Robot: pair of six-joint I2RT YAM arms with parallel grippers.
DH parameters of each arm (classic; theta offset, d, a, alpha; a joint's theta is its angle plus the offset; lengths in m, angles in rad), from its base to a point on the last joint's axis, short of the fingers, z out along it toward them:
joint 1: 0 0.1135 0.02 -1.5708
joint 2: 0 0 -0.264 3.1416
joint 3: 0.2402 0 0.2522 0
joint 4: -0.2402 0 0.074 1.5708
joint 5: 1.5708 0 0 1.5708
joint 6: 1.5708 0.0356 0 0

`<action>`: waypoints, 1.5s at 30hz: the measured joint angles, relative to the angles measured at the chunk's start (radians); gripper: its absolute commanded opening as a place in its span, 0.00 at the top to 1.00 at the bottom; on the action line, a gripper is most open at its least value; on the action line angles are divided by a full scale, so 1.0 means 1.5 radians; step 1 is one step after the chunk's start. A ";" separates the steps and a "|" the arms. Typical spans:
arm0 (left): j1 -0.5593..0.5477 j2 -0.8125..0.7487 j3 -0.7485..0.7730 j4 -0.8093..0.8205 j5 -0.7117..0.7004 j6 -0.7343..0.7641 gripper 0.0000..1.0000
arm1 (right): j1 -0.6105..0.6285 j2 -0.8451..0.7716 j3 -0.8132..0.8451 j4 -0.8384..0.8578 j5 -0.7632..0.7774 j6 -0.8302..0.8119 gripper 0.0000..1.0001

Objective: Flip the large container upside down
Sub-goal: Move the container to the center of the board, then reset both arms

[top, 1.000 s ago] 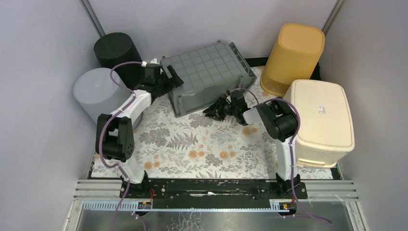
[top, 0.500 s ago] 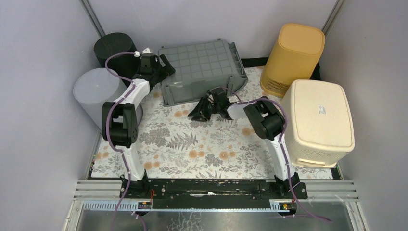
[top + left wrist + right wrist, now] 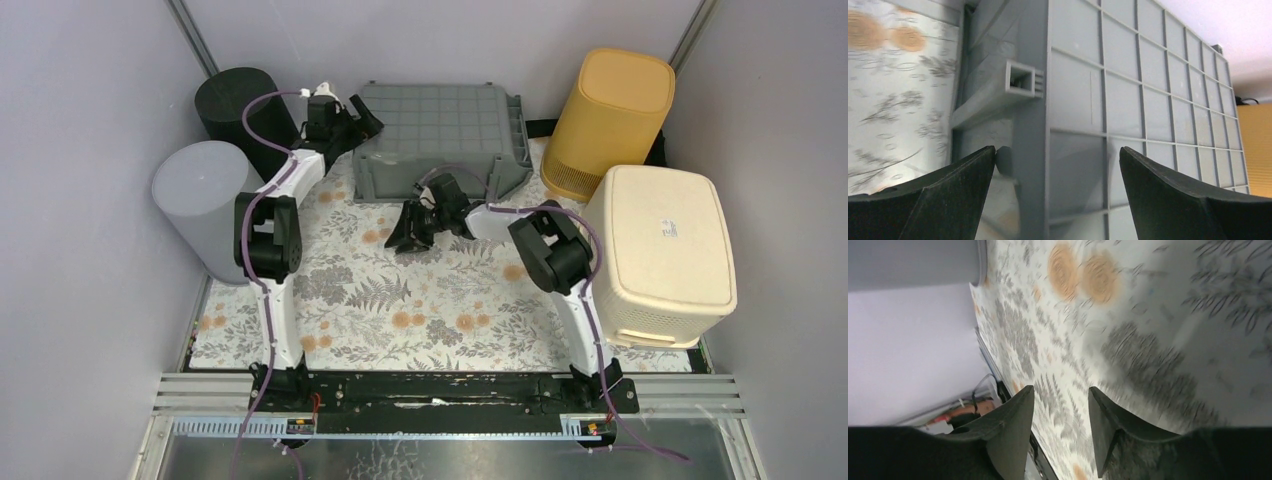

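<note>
Grey crate (image 3: 440, 130) sits at the back centre of the floral mat (image 3: 420, 310), ribbed grid base facing up, open side down. Judged from that, the flip looks done. It lies roughly square to the back wall, between the black bin (image 3: 240, 105) and the yellow bin (image 3: 610, 120).

Left gripper (image 3: 355, 115) is at the crate's left end, jaws spread wide and gripping nothing. In the left wrist view the gripper (image 3: 1058, 155) straddles the crate's corner edge, with the handle slot (image 3: 1023, 82) just beyond. Probably placed there to steady or let go of that end; cannot tell if a finger touches the wall.

Right gripper (image 3: 408, 232) hangs low over the mat just in front of the crate's near wall and apart from it. Its wrist view (image 3: 1060, 395) shows the jaws partly apart with only blurred floral print between them, so it is empty.

Grey bin (image 3: 200, 200) and cream box (image 3: 665, 250) stand off to the sides, clear of both arms.
</note>
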 measured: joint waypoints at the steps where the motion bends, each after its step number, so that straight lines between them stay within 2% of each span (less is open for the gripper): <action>1: -0.004 0.009 0.011 0.002 0.012 -0.004 0.00 | 0.000 -0.016 -0.002 -0.024 0.002 -0.024 0.46; 4: -0.015 0.021 0.025 0.009 0.039 -0.010 0.00 | -0.006 -0.101 -0.031 -0.085 0.006 -0.091 0.44; 7: -0.024 0.004 0.010 0.014 0.053 -0.012 0.00 | -0.027 -0.229 -0.104 -0.120 0.007 -0.132 0.44; 13: -0.024 -0.062 -0.019 0.013 0.067 -0.010 0.00 | -0.120 -0.410 -0.216 -0.201 0.080 -0.210 0.42; 18: -0.024 -0.119 -0.044 0.011 0.067 0.002 0.00 | -0.217 -0.482 -0.342 -0.275 0.163 -0.251 0.39; 23: -0.024 -0.209 -0.150 0.005 0.059 0.010 0.00 | -0.323 -0.561 -0.440 -0.349 0.242 -0.278 0.34; 28: -0.024 -0.342 -0.291 -0.004 0.054 0.009 0.00 | -0.375 -0.637 -0.459 -0.393 0.297 -0.294 0.30; 32: -0.024 -0.491 -0.422 -0.011 0.048 0.003 0.00 | -0.446 -0.676 -0.478 -0.400 0.313 -0.317 0.28; 35: -0.025 -0.555 -0.474 -0.015 0.048 -0.002 0.00 | -0.494 -0.705 -0.502 -0.410 0.313 -0.329 0.28; 40: -0.026 -0.633 -0.536 -0.057 0.048 -0.004 0.00 | -0.514 -0.739 -0.512 -0.434 0.289 -0.344 0.28; 41: -0.026 -0.645 -0.543 -0.067 0.047 -0.003 0.00 | -0.517 -0.746 -0.513 -0.436 0.276 -0.345 0.27; 45: -0.026 -0.690 -0.562 -0.106 0.038 0.001 0.00 | -0.531 -0.792 -0.514 -0.435 0.226 -0.340 0.07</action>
